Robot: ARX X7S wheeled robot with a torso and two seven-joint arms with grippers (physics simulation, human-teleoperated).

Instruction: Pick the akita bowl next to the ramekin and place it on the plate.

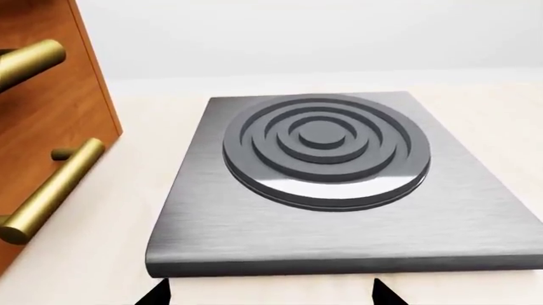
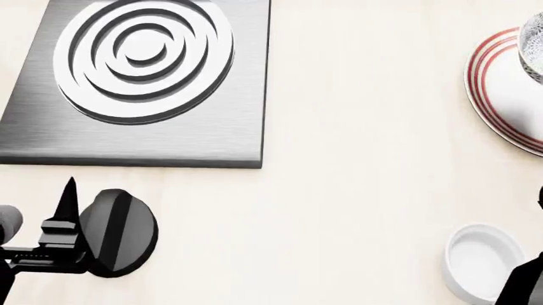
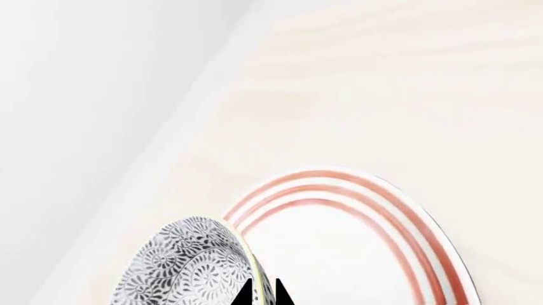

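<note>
A: Where is the akita bowl [image 3: 191,267] just now?

B: At the right hand [image 3: 262,293]. In the right wrist view the two dark fingertips close on the bowl's rim, one on each side of the wall, so I judge the hand is nearly closed and has the bowl by its edge. The patterned inside faces the camera, so the bowl hangs about level, its mouth turned up.

A: And the plate [image 3: 382,254]?

B: Right beside the bowl, under and past it. In the head view the plate [image 2: 500,95] lies at the far right of the desk [image 2: 357,159], with a sliver of the bowl [image 2: 533,47] over it at the frame edge. The ramekin [image 2: 482,260] sits well nearer the robot, apart from the plate.

A: So what does the move turn on?

B: The bowl looks already above the plate; lowering it so the foot lands inside the red stripes seems to be what remains.

A: The left hand [image 2: 68,210]?

B: Far off, by the burner slab [image 2: 136,127], holding nothing visible; its tips stand apart in the left wrist view, so it reads as open.
</note>
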